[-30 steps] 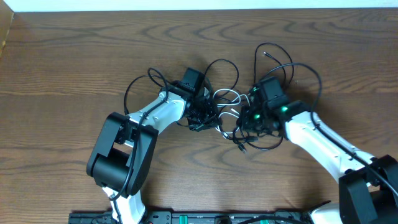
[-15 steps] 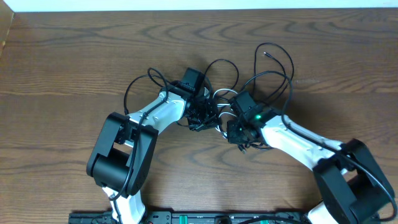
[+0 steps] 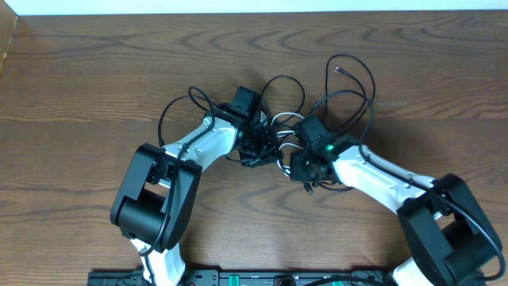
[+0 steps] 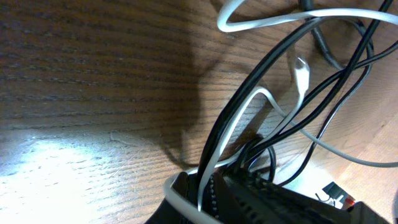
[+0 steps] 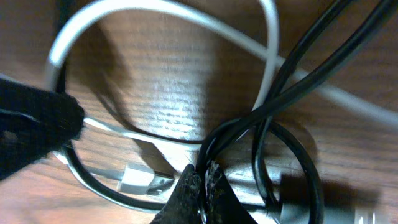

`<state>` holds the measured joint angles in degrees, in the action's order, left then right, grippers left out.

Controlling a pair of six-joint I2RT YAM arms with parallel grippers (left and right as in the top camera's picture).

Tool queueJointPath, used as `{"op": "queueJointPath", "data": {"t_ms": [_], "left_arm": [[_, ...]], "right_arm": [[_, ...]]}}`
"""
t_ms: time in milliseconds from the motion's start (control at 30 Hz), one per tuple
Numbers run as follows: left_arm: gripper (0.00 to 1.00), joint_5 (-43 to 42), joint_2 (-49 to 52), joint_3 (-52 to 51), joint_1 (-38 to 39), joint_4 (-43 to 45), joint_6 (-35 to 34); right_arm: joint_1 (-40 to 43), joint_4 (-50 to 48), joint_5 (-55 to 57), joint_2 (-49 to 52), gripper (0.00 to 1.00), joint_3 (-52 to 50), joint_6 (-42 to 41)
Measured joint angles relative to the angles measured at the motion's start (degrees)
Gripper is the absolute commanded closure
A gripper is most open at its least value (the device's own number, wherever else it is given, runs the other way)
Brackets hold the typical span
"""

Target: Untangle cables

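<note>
The cables (image 3: 282,122) lie in a knot mid-table, mostly black with one white, and black loops (image 3: 284,78) spread toward the back. My left gripper (image 3: 258,145) is at the knot's left side. In its wrist view the left gripper (image 4: 208,182) is shut on a black cable (image 4: 249,93) and the white cable (image 4: 261,22) together. My right gripper (image 3: 299,167) is at the knot's right side. Its wrist view shows the right gripper (image 5: 203,179) shut on a black cable (image 5: 297,63) where strands cross. A white plug (image 5: 140,179) lies just left of those fingertips.
Brown wooden table (image 3: 95,71) all round the knot. A long black loop (image 3: 355,63) reaches toward the back right, beyond the right arm. The arm bases stand at the front edge, left (image 3: 151,202) and right (image 3: 444,230).
My right arm has swung left into the knot and its jaws have closed on a black cable. The left arm and its grip have not moved.
</note>
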<state>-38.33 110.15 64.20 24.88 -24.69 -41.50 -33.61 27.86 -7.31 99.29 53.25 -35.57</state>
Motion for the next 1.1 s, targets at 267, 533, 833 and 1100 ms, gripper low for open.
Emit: {"op": "queueJointPath", "data": {"t_ms": [267, 533, 833, 1100], "left_arm": [[0.92, 0.1, 0.0, 0.0, 0.0, -1.0, 0.0], [0.92, 0.8, 0.0, 0.0, 0.0, -2.1, 1.2], [0.93, 1.0, 0.0, 0.0, 0.0, -2.4, 1.6], [0.92, 5.4, 0.0, 0.0, 0.0, -6.4, 4.8]], "right_arm": [[9.4, -4.2, -5.8, -9.6, 0.99, 3.9, -1.7], [16.3, -5.1, -6.3, -13.8, 0.99, 4.9, -5.8], [17.3, -7.6, -7.4, -13.8, 0.99, 4.9, -7.6], [18.9, -6.0, -17.3, -13.8, 0.99, 5.0, 2.0]]}}
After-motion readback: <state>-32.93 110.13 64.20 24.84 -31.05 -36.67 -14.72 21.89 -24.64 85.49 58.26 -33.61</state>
